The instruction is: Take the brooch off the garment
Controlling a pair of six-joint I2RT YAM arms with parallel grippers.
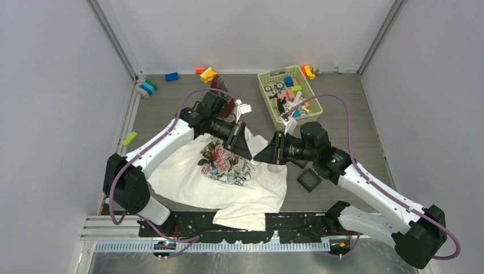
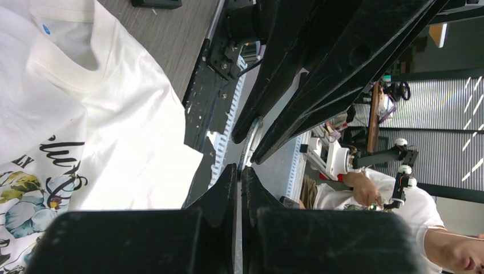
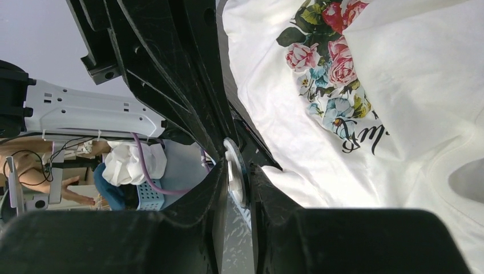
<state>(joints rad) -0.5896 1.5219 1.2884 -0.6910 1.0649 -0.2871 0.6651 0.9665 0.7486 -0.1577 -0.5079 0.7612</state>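
Above the white, rose-printed T-shirt (image 1: 188,177) on the grey counter (image 1: 342,114), the left hand pinches the small pale round brooch (image 3: 233,164); the right hand is closing around it opposite. Withdraw slowly, checking no cloth follows.

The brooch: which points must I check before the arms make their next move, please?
1. Grip: the left end effector is closed on the brooch, a pale disc between its fingers. Ok.
2. Brooch free of the garment: the right wrist view shows the disc beside the cloth edge, but its pin side is hidden. Cannot tell.
3. Right end effector: still closing, with the brooch between its fingers and no cloth held. Ok.
4. Space between the two end effectors: they stand almost tip to tip above the garment. Not ok.
5. Place to put it: a black tray lies on the table beside the garment, next to the right arm. Ok.
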